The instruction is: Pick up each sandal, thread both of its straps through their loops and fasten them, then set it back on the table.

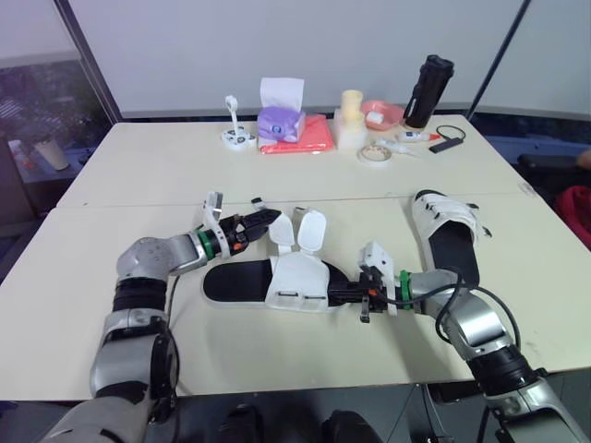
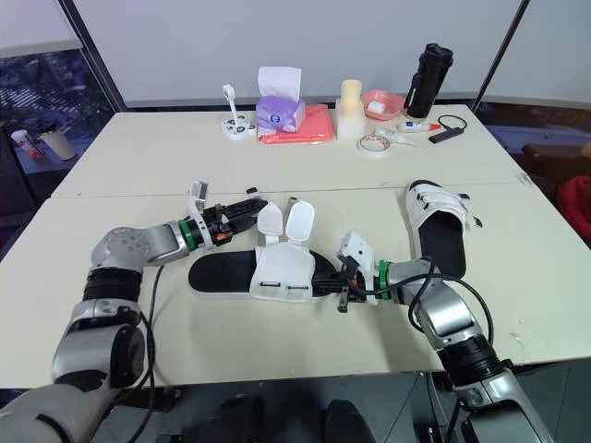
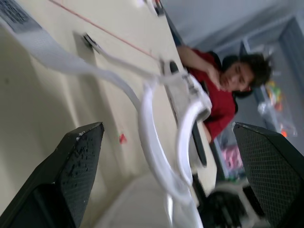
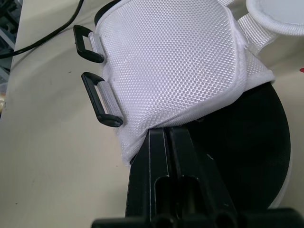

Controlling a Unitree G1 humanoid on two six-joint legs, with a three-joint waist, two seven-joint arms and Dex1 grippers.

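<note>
An unfastened sandal (image 1: 277, 281) with a black sole and white upper lies on the table (image 1: 138, 175) in front of me. Its two white straps (image 1: 297, 231) stand up loose. My left gripper (image 1: 261, 221) is open just left of the straps, and in the left wrist view they (image 3: 156, 123) run between its wide-spread fingers (image 3: 76, 175). My right gripper (image 1: 339, 295) is shut on the sandal's right edge, next to the two black loops (image 4: 99, 97). A second sandal (image 1: 450, 235), straps across its top, lies to the right.
Along the far edge stand a purple tissue box (image 1: 280, 120), a red folder (image 1: 312, 136), a cream container (image 1: 351, 118), a pink bowl (image 1: 381, 113), a tape roll (image 1: 374, 154) and a black bottle (image 1: 429, 90). A person in red (image 3: 221, 97) sits beyond the table's right side.
</note>
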